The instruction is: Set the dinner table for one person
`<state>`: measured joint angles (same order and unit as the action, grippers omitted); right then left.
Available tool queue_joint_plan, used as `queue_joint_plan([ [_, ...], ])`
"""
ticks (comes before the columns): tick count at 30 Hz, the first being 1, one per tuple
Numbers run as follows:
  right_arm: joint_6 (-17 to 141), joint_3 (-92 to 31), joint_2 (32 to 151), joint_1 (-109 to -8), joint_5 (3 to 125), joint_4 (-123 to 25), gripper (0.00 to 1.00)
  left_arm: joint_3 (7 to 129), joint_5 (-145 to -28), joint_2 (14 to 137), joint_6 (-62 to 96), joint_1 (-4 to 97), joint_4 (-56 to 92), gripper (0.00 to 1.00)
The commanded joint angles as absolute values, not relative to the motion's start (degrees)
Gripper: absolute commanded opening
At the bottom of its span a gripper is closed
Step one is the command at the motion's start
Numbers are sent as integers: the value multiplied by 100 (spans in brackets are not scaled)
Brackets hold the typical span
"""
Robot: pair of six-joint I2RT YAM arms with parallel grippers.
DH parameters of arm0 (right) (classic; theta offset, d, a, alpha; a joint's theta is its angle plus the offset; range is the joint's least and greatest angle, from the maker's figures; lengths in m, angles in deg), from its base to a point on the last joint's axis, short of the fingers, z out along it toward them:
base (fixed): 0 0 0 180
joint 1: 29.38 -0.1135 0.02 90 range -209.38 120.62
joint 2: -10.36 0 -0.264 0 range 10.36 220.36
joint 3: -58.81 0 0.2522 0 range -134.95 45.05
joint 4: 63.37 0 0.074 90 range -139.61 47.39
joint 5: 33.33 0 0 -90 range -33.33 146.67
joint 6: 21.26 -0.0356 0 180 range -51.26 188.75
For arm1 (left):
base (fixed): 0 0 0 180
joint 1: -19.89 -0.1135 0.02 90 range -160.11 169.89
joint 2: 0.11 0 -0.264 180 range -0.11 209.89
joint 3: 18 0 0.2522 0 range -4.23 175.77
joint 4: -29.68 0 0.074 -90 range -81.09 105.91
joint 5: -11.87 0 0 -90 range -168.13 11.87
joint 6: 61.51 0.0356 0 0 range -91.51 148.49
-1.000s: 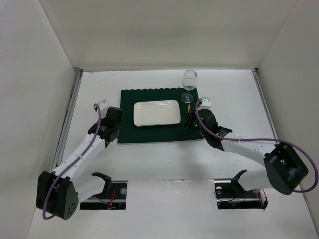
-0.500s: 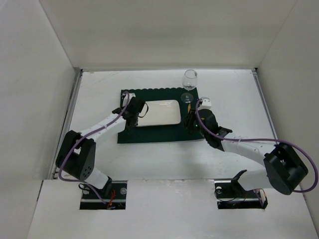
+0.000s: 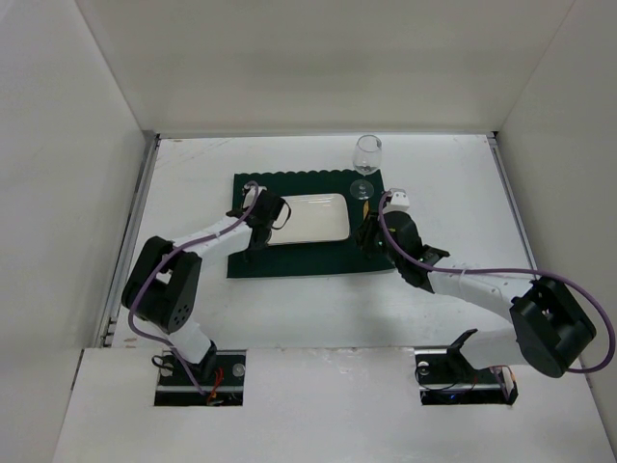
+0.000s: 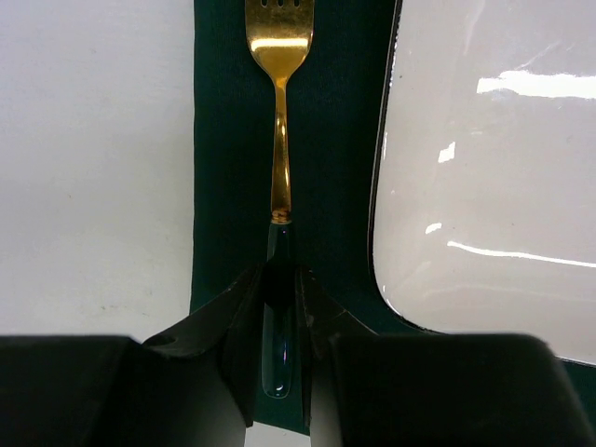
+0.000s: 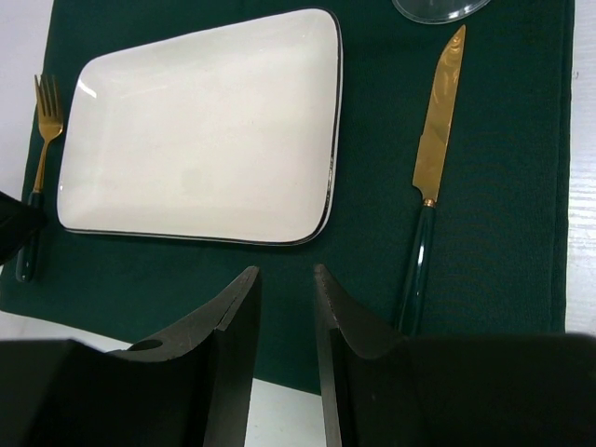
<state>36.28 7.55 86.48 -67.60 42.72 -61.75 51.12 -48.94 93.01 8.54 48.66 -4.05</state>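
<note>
The dinner table [image 3: 453, 183] is a white surface bearing a dark green placemat [image 3: 299, 260] with a white rectangular plate [image 3: 304, 219]. My left gripper [image 3: 255, 230] is just left of the plate. In the left wrist view it [image 4: 279, 279] is shut on the dark green handle of a gold fork [image 4: 280, 140], which lies along the mat beside the plate [image 4: 494, 186]. My right gripper [image 3: 368, 241] hangs over the mat's near right part, slightly open and empty [image 5: 285, 279]. A gold knife [image 5: 436, 130] with a green handle lies right of the plate [image 5: 200, 130].
A wine glass [image 3: 366, 154] stands at the mat's far right corner, its base [image 5: 438, 7] just beyond the knife tip. The fork [image 5: 42, 130] also shows in the right wrist view. White walls enclose the table on three sides, with metal rails [image 3: 145, 193] along its side edges.
My left gripper has moved from the mat's left edge in to the plate's left side, and the arm's elbow has swung toward the mat. The right arm has not moved.
</note>
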Motion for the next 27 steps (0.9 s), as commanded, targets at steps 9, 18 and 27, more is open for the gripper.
queue_joint_plan([
  [9, 3579, 787, 8559, -6696, 4270, -6508, 35, 5211, -4597, 9507, 1021, 4858, -412, 9],
  [18, 3579, 769, 8603, -6687, 4296, -6508, 35, 5149, -4499, 9534, 986, 4929, -325, 20],
  [27, 3587, 787, 8551, -6687, 4253, -6508, 36, 5079, -4447, 8770, 854, 5025, -298, 37],
])
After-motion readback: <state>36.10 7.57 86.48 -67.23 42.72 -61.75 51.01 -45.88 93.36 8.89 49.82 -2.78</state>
